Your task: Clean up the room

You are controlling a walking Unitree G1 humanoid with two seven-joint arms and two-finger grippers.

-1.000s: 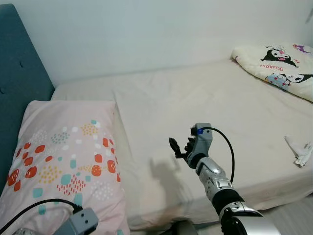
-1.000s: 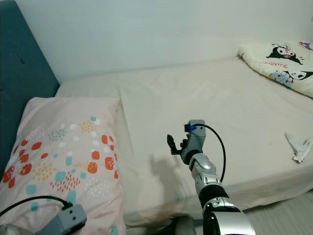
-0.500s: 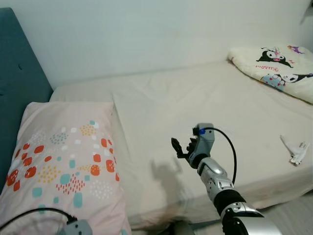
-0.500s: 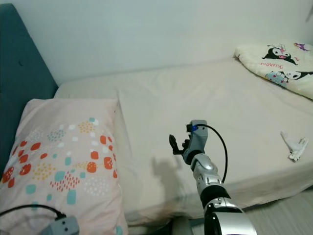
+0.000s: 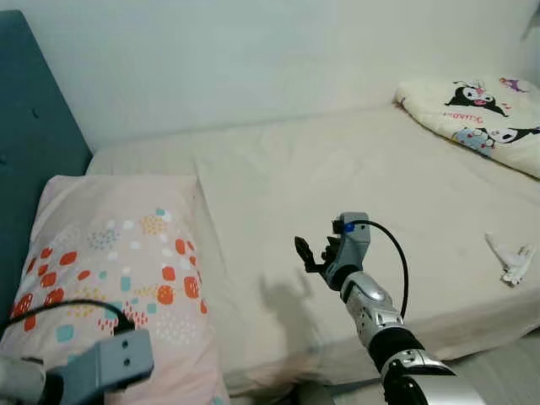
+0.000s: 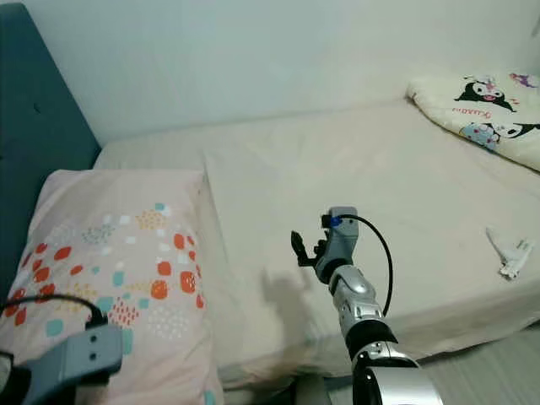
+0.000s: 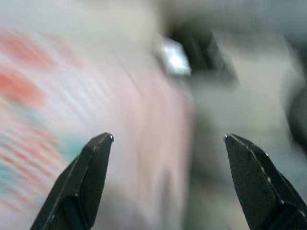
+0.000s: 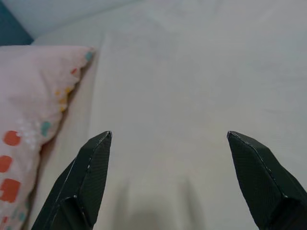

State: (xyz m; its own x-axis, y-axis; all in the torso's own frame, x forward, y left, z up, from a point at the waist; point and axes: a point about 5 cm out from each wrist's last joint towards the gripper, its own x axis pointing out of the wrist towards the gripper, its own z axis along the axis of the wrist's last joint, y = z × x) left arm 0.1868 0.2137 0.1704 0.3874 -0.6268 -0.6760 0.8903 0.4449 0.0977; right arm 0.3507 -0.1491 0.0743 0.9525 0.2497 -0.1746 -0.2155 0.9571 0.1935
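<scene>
A bed covered in a smooth cream sheet, softly creased, fills the middle of the scene, with a plain pale wall behind it and a padded teal headboard standing at the far left. On the left side lies a long pink pillow, its cotton cover printed with orange, teal and yellow blotches and small white dots. At the far right corner sits a folded cream quilt, puffy and printed with black-and-white cartoon figures. Near the right edge of the mattress lies a small crumpled white scrap (paper or cloth, too small to tell), resting flat on the sheet well apart from both arms.

The right gripper is raised over the near middle of the bed, at the end of a silver jointed arm with a black cable looping over its wrist. In the right wrist view its two black, wedge-shaped fingers are spread wide with nothing between them, the bare sheet and the pillow's edge beyond; it touches nothing.

The left gripper is raised at the near left, over the near end of the pillow. Its wrist view is blurred, yet the two black fingers stand wide apart and empty, with pink patterned fabric behind them.
</scene>
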